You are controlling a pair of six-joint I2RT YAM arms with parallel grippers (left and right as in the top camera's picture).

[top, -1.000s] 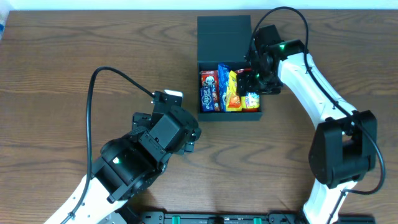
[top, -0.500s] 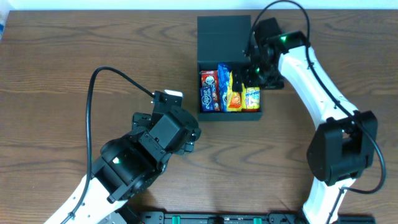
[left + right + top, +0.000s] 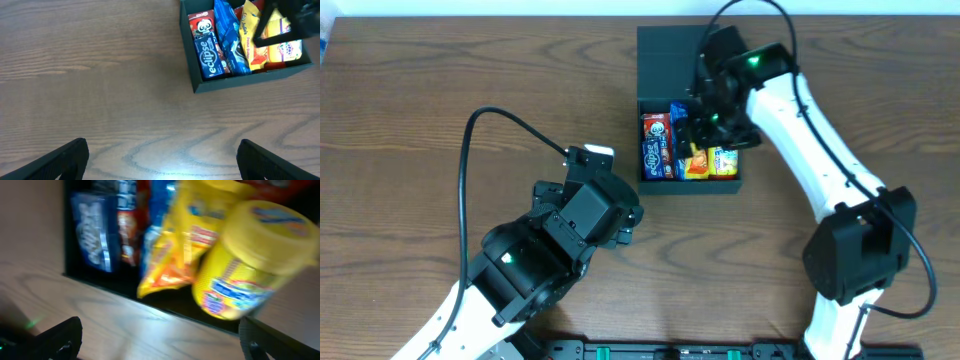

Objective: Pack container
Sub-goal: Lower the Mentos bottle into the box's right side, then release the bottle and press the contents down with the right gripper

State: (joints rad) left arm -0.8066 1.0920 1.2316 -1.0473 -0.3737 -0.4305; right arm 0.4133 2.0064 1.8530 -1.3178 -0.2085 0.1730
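Both sets of jaws stood wide apart and gripped nothing. The left gripper (image 3: pixel 161 162) hung over bare brown wood-grain table (image 3: pixel 440 80), near the front left corner of the dark teal-green, matte, square rigid container (image 3: pixel 680 55), which sat toward the far middle of the table with its flap lid laid open behind it. The right gripper (image 3: pixel 160 345) hovered above the container's right half, clear of the snacks. Inside lay a blue rectangular mint pack (image 3: pixel 209 55), a glossy blue packet (image 3: pixel 227 37), a crinkled yellow-orange packet (image 3: pixel 167 267) and a round yellow plastic tub (image 3: pixel 245 265), side by side.
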